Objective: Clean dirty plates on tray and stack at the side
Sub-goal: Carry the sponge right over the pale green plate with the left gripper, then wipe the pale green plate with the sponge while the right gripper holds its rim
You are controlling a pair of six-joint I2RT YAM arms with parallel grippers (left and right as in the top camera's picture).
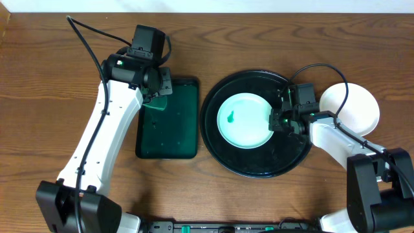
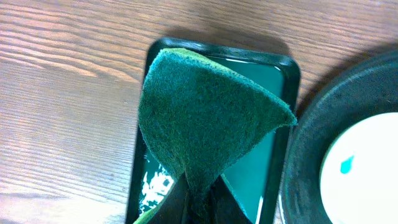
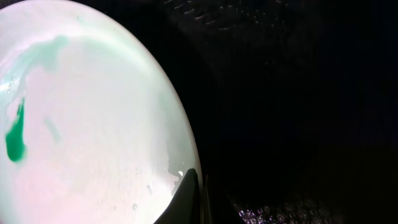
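Note:
A white plate (image 1: 246, 120) with a green smear (image 1: 230, 118) lies in the round black tray (image 1: 220, 145). My right gripper (image 1: 278, 120) is shut on this plate's right rim. The right wrist view shows one dark finger on top of the plate (image 3: 93, 124) and the other under its edge, at the right gripper (image 3: 198, 179). A second white plate (image 1: 352, 107) rests on the table to the right of the tray. Over the green rectangular tray (image 1: 178, 145), my left gripper (image 1: 154, 89) is shut on a folded green scouring pad (image 2: 205, 118), pinched at its lower tip (image 2: 198, 198).
The green rectangular tray (image 2: 285, 68) sits just left of the black tray (image 2: 323, 124), with a wet patch on its floor. Bare wooden table surrounds both trays. Cables run along both arms.

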